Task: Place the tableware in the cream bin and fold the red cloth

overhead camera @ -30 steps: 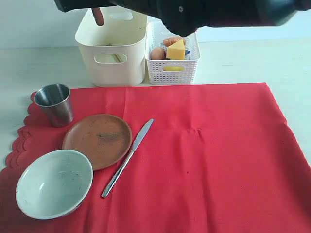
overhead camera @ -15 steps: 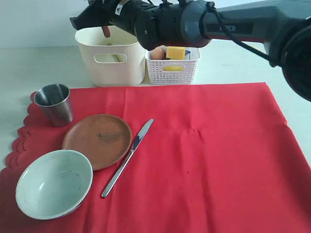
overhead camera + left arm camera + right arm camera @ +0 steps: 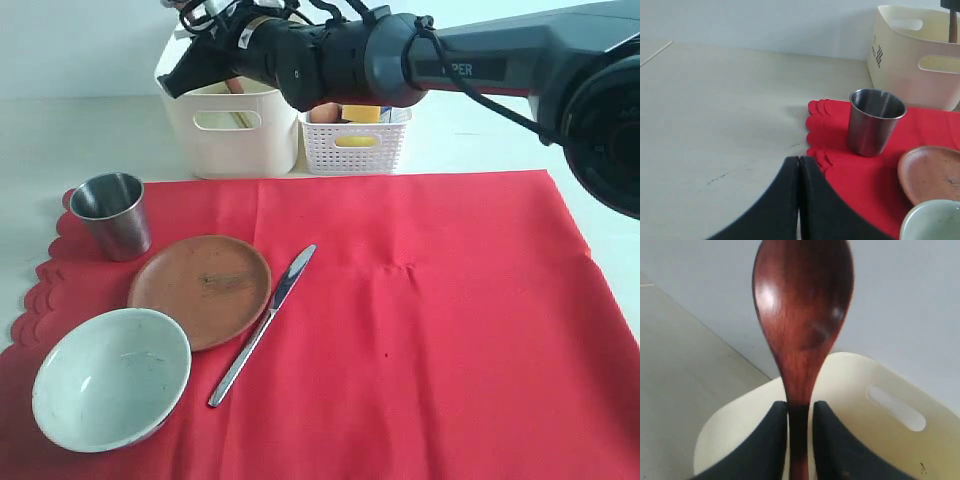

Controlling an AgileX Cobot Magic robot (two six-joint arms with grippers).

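Against a grey wall, right claw grips the dark wooden spoon, handle hidden; left claw closed.

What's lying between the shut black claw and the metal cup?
In the left wrist view, no object sits between the left claw and the cup: just a strip of table, then the scalloped edge of the red cloth.

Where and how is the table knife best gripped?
Probably by the handle's lower half, from straight above, closing across its narrow width. The knife lies flat and diagonal on the red cloth; its blade half runs close beside the brown plate, while the handle has cloth on both sides.
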